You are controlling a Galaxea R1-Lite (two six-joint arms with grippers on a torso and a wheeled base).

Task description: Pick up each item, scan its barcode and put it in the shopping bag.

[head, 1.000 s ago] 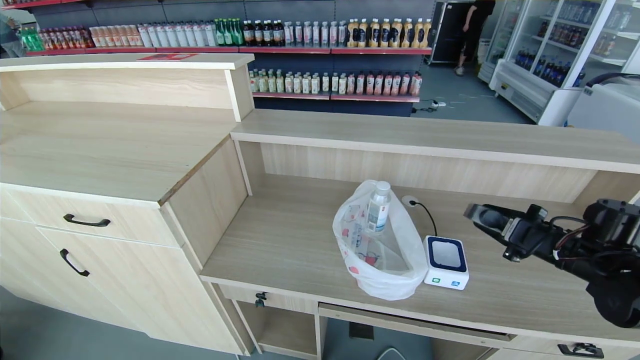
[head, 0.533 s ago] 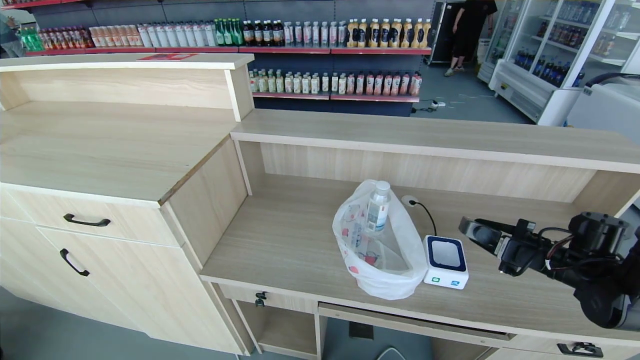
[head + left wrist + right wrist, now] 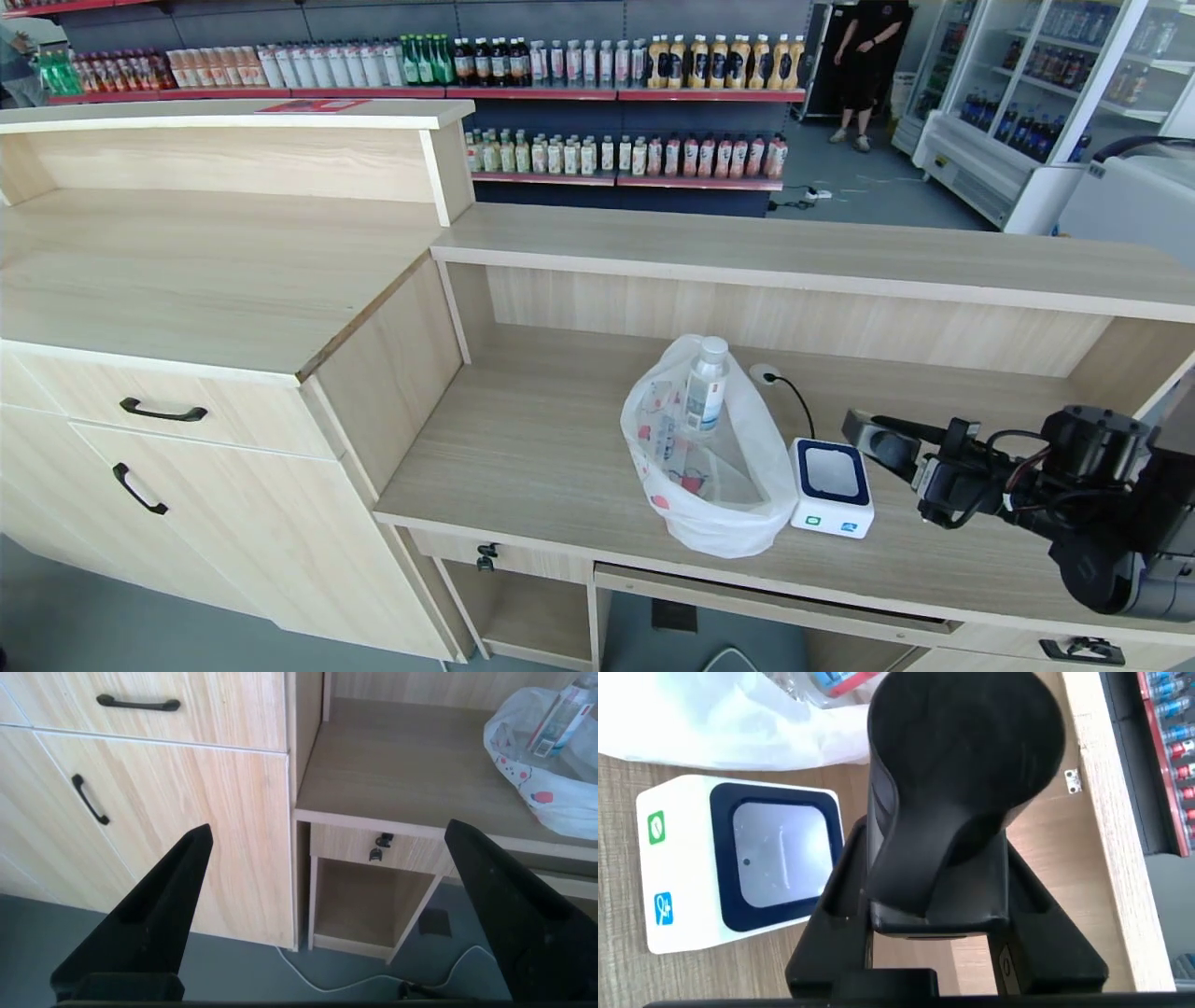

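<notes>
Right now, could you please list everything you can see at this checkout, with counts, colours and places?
counter: 1, light wood, centre
shopping bag: 1, white with red print, on the counter
bottle: 1, clear with white cap, upright inside the shopping bag
scanner box: 1, white with dark-rimmed window, beside the bag on the robot's right
cable: 1, black, behind the scanner box
drink shelves: 2 rows, red-edged, beyond the counter
handheld scanner: 1, black, in the right pincer
left pincer: 1, black, open, empty
right pincer: 1, black, shut on the handheld scanner, above the counter
</notes>
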